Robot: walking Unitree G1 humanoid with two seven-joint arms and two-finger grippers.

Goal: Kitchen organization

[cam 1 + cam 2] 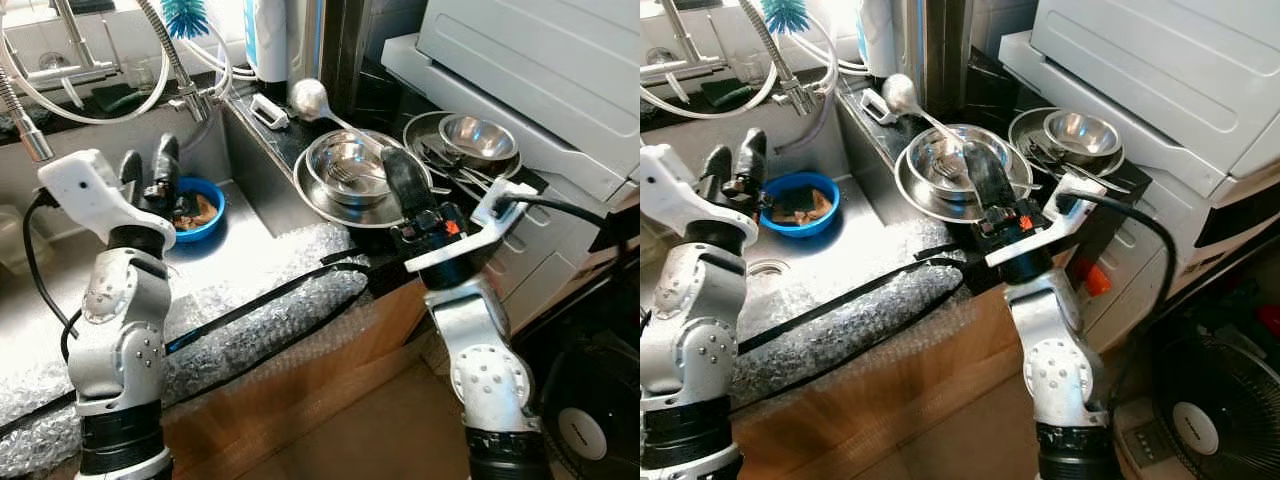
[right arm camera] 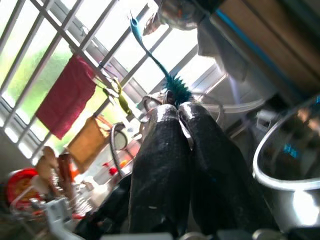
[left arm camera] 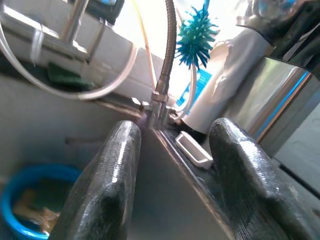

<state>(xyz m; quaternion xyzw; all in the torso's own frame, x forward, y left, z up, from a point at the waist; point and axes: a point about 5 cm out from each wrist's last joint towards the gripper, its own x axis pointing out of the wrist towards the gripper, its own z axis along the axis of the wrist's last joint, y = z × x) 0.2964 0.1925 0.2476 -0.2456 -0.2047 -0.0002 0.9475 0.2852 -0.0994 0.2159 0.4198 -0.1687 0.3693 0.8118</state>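
A blue bowl (image 1: pixel 203 212) with brown food scraps sits in the steel sink (image 1: pixel 235 262). My left gripper (image 1: pixel 150 157) hovers just to its left over the sink, open and holding nothing; the left wrist view looks past its fingers (image 3: pixel 112 170) to the faucet hose and the bowl's rim (image 3: pixel 20 182). On the counter to the right, steel bowls (image 1: pixel 347 165) with a fork inside are stacked on a steel plate. My right gripper (image 1: pixel 393 162) stands shut at the right edge of that stack, its fingers (image 2: pixel 165 150) closed on the handle of a ladle.
A second plate with a small steel bowl (image 1: pixel 478 135) and cutlery lies farther right, under a white appliance (image 1: pixel 540 70). A teal brush (image 3: pixel 196 36) and faucet hoses (image 1: pixel 185 75) stand behind. Bubble wrap (image 1: pixel 260 300) and a black cable cover the sink's front edge. A fan (image 1: pixel 1205 415) sits on the floor.
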